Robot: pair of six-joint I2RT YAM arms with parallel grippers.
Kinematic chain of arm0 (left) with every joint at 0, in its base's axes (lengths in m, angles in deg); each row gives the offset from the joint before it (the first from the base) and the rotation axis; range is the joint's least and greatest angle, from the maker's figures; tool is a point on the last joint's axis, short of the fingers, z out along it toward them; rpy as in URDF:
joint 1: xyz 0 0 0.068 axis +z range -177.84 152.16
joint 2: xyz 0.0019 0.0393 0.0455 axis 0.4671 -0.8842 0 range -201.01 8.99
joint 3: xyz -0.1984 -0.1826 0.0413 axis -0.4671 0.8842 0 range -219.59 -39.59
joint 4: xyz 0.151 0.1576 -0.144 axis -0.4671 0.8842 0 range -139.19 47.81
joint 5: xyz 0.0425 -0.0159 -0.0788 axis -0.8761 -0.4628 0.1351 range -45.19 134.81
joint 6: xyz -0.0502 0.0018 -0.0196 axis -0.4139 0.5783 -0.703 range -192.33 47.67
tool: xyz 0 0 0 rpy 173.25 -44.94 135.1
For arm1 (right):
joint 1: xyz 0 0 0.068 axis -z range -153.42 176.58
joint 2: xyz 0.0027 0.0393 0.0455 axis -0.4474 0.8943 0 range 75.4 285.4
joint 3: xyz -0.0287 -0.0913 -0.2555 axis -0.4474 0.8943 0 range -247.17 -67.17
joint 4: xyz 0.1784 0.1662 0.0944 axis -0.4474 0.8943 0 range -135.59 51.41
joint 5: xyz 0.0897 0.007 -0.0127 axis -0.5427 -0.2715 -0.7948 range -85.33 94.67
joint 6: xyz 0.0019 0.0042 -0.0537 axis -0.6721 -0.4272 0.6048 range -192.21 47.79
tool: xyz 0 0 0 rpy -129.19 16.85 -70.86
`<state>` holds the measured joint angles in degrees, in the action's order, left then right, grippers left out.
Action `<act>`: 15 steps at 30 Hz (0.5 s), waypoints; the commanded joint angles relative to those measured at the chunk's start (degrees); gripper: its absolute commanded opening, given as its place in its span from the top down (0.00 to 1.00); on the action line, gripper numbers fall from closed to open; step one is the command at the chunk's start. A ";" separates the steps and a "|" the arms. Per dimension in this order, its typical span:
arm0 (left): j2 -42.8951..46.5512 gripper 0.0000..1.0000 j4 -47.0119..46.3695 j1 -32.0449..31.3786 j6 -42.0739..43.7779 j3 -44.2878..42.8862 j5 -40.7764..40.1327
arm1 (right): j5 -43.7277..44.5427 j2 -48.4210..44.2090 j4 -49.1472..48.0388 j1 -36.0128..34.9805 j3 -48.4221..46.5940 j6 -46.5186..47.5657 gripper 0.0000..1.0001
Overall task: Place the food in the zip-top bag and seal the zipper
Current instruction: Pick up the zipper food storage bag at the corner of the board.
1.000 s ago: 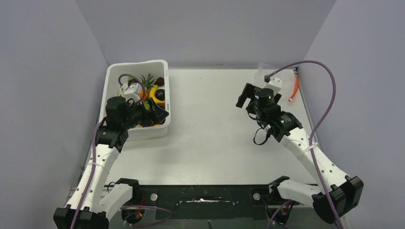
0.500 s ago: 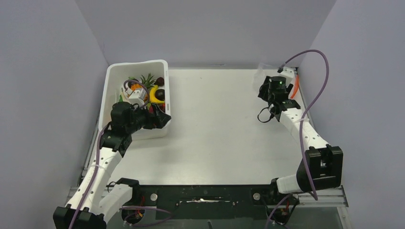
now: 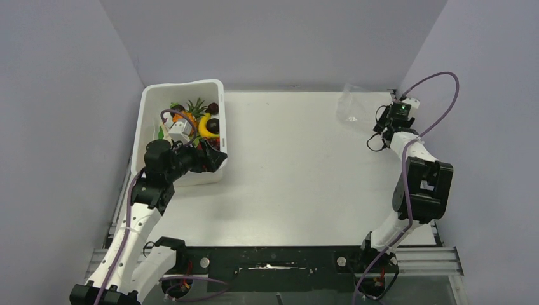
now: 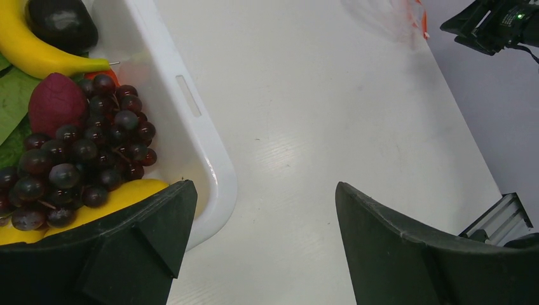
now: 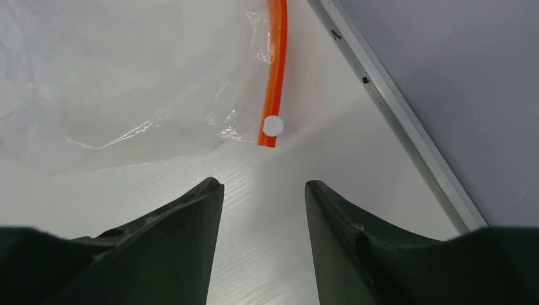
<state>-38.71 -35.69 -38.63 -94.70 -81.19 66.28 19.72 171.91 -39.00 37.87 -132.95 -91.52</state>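
White tabletop [image 3: 286, 159] carries the zip-top bag [image 5: 127, 76], clear and crinkled with a red-orange zipper [image 5: 277, 63], at its 1 o'clock corner. Right gripper [image 5: 264, 190] stands parted and empty, the zipper's end just beyond its tips at 12 o'clock; left gripper [image 4: 264, 210] gapes empty over the tub [image 4: 191, 127] corner.

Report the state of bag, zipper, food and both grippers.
zip-top bag: flat on the table, looks empty.
zipper: sealed or not, cannot tell.
food: in the white tub, none bagged.
left gripper: open, above the tub's rim.
right gripper: open, empty, short of the zipper.
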 commanded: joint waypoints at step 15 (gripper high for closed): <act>1.38 0.20 -2.82 -0.70 0.15 -0.72 0.75 | -12.76 13.27 -6.46 8.26 -10.70 -3.33 0.43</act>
<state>-38.29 -35.76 -39.07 -94.72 -81.19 66.43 10.84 184.89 -41.12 43.66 -141.10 -92.13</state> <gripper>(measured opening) 0.802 0.581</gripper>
